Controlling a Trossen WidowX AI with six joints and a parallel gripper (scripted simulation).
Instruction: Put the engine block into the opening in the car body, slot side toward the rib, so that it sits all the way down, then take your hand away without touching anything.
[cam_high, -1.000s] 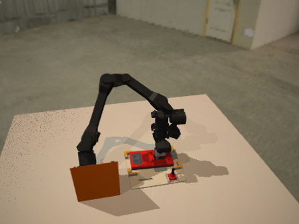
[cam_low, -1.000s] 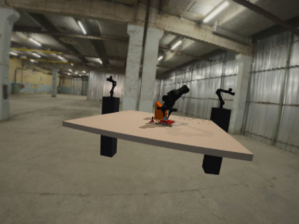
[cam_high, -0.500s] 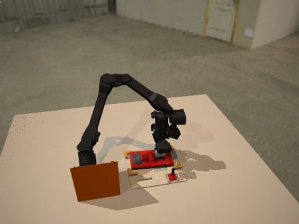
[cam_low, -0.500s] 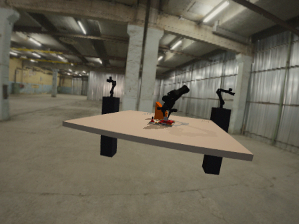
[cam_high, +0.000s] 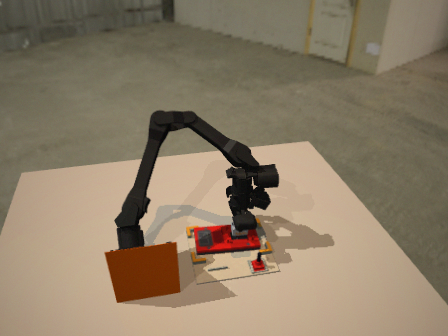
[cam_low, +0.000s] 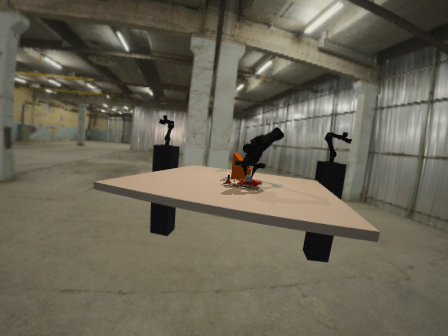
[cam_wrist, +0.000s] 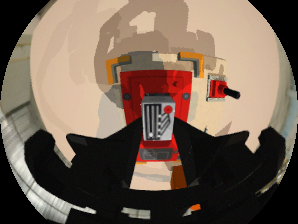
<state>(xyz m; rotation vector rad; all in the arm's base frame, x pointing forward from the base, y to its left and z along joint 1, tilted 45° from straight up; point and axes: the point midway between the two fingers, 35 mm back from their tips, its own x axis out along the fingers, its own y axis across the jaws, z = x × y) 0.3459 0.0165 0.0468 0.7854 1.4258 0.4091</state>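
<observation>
Engine block (cam_wrist: 157, 120) sits between the jaws, above the red car body (cam_high: 220, 243) (cam_low: 253, 184) (cam_wrist: 131, 107).

Top looks down obliquely; exterior, farther, level; wrist, close; all share car body (cam_high: 220, 246) (cam_low: 255, 185) (cam_wrist: 131, 84).

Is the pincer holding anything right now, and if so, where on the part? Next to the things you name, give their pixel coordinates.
The engine block (cam_high: 239, 233) (cam_wrist: 158, 120) is in the pincer (cam_high: 242, 229) (cam_wrist: 157, 120), held by two opposite sides, its slotted, red-dotted face left uncovered between the fingers.
</observation>
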